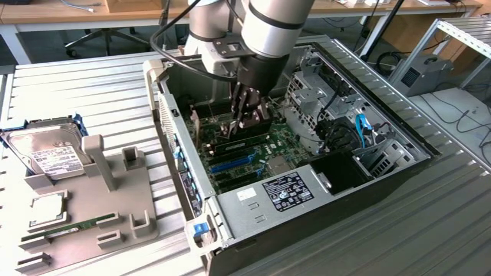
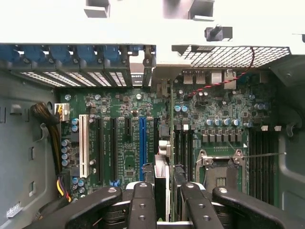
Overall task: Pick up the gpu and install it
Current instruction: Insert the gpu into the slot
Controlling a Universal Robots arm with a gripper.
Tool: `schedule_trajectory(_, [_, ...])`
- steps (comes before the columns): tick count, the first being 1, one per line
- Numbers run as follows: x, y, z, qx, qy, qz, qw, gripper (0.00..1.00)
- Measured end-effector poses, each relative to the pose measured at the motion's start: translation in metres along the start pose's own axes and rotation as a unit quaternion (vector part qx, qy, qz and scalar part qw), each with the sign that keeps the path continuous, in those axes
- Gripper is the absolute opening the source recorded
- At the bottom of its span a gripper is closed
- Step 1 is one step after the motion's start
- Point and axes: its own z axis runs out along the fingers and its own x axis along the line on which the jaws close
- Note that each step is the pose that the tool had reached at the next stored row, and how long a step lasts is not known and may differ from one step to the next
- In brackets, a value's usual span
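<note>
Exterior view put the gripper (image 1: 247, 121) in the upper centre of the frame, reaching down into the open computer case (image 1: 383, 190). We could not make out the gpu there, because the arm and fingers covered the spot beneath them. At the lower left of that frame stood a grey holder tray (image 1: 115, 201) with a hard drive (image 1: 48, 154) and a RAM stick (image 1: 73, 225) in it, well apart from the case.

The wrist view gave us what the exterior view lacked. The gpu (image 2: 169, 138) appeared edge-on as a thin dark line, clamped between the fingers (image 2: 142, 205). It stood upright over the motherboard (image 2: 119, 109), between the blue slot (image 2: 142, 143) and the memory slots, and its far end reached towards the case's rear wall. We could not tell whether its edge had entered a slot.

We judged the card light and stiff but fragile. Its face carries small parts and its contact edge should not be scraped. The best hold would be on the bare flat sides near the upper edge, as here, with any push kept straight so the board does not flex.
</note>
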Motion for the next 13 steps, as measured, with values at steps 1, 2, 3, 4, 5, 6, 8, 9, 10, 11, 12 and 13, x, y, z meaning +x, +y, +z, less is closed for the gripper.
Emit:
schedule_trajectory(1, [0.0006,0.0,0.0003,0.0,0.0001,0.0,1.0,0.26])
schedule_trajectory(2, [0.0011,-0.0001,0.0006,0.0,0.0,0.0,1.0,0.26])
schedule_trajectory(3, [0.0015,-0.0001,0.0008,0.0,-0.0001,0.0,1.0,0.26])
schedule_trajectory(4, [0.002,-0.0001,0.0009,0.0,0.0,0.0,1.0,0.26])
schedule_trajectory(5, [0.0025,-0.0001,0.0012,0.0,-0.0001,0.0,1.0,0.26])
schedule_trajectory(6, [0.0029,-0.0002,0.0013,0.0,0.0,0.0,1.0,0.26])
schedule_trajectory(8, [0.0043,-0.0002,0.0021,0.0,0.0,0.0,1.0,0.26])
schedule_trajectory(9, [0.0047,-0.0002,0.0024,0.0,0.0,0.0,1.0,0.26])
schedule_trajectory(10, [0.0052,-0.0003,0.0027,0.0,0.0,0.0,1.0,0.26])
schedule_trajectory(11, [0.0057,-0.0003,0.003,0.0,0.0,0.0,1.0,0.26])
schedule_trajectory(12, [0.0061,-0.0003,0.0033,0.0,0.0,0.0,1.0,0.26])
schedule_trajectory(13, [0.0066,-0.0004,0.0035,0.0,0.0,0.0,1.0,0.26])
